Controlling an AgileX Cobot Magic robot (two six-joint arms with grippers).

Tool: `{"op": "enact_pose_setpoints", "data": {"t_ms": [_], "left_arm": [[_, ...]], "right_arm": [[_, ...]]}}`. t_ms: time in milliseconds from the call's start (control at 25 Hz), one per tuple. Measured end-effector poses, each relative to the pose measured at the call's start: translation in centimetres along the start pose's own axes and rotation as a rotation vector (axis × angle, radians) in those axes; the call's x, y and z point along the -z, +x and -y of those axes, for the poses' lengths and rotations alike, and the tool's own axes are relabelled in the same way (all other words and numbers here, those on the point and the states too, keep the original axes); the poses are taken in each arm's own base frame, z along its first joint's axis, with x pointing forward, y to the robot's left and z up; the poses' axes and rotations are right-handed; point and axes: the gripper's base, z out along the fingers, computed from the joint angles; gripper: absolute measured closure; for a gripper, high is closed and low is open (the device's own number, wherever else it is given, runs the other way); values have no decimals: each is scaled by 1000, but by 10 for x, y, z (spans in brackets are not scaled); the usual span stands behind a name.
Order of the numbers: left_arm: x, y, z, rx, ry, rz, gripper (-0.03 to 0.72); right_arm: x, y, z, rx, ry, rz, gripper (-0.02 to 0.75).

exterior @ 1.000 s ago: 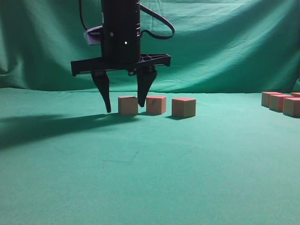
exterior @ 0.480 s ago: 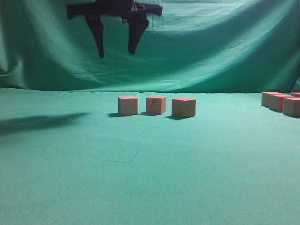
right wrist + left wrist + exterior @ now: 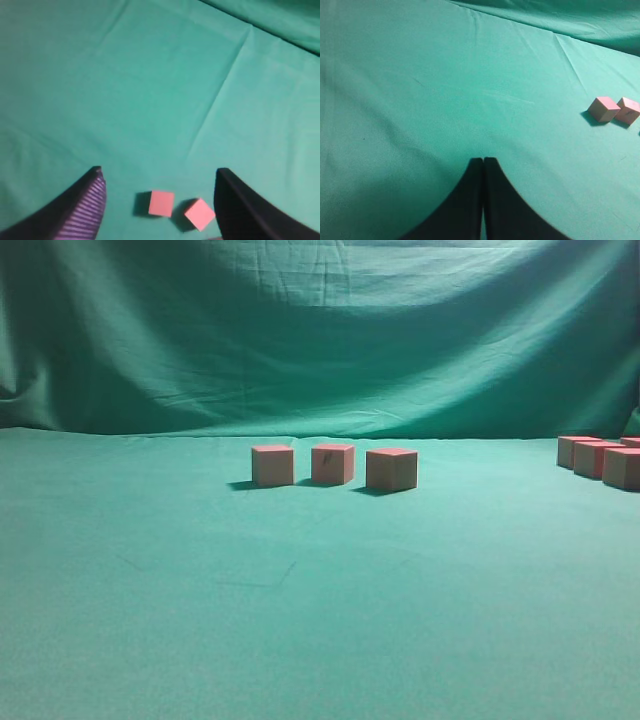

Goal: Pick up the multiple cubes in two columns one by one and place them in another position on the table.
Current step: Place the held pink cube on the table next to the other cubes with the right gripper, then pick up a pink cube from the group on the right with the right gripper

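On the exterior view you see the table [image 3: 200,620], covered in green cloth, with no arm or gripper in frame. Start at the left: that part of the cloth carries nothing but faint creases. Near the middle you find three cubes in a row, each resting flat on the cloth: the left cube [image 3: 272,465], the middle cube [image 3: 333,463] set slightly farther back, and the right cube [image 3: 391,469]. They stand close together, with small gaps between them. At the far right edge you see a second cluster of cubes [image 3: 600,458], partly cut off by the frame; their number cannot be read. The draped backdrop curtain [image 3: 320,330] hangs behind the table. On the left wrist view, you see the left gripper [image 3: 483,162] with its two dark fingers pressed together, tip against tip, holding nothing, above bare cloth; two cubes [image 3: 614,109] lie well apart from it at the right edge. On the right wrist view, you see the right gripper [image 3: 160,175] with its fingers spread wide and nothing between them; it hangs high above the table, and two cubes [image 3: 177,207] appear far below, between the fingers in the picture.
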Motion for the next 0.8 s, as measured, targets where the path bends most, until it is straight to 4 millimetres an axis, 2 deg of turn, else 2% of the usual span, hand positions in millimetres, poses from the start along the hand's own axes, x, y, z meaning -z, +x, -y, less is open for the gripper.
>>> {"op": "enact_pose_setpoints", "data": {"t_ms": [160,280,440,640,800], "left_arm": [[0,0,0,0,0,0,688],[0,0,0,0,0,0,688],[0,0,0,0,0,0,688],[0,0,0,0,0,0,688],[0,0,0,0,0,0,688]], "right_arm": [[44,20,15,33,33,-22,325],[60,47,31,48,92,-82,325],[60,91,70,-12,167,-214,325],[38,160,140,-216,308,-436,325],[19,212,183,-377,379,-556,325]]}}
